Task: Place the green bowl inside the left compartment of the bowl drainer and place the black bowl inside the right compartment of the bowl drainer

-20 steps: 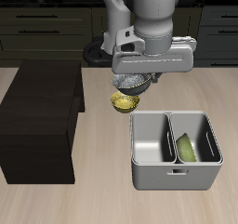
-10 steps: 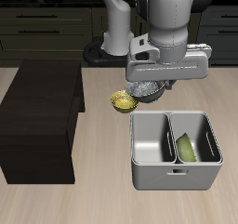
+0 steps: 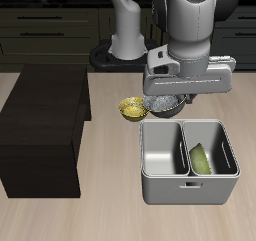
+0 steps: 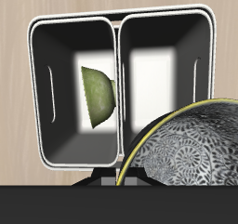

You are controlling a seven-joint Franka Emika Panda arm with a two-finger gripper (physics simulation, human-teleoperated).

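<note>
Black bowl (image 3: 165,104) hangs in the gripper (image 3: 172,97), fingers clamped on its rim, just behind the bowl drainer (image 3: 186,190)'s back edge. Empty right compartment (image 4: 165,79) lies ahead toward the table's front and below. Green bowl (image 4: 99,92) sits tilted in the other compartment. Yellow bowl (image 3: 131,109) rests beside.

I saw the green bowl (image 4: 98,92) tipped on edge in one well of the grey drainer (image 3: 187,187). The speckled black bowl (image 4: 188,146) hung above the table just behind the drainer, other well empty.
</note>
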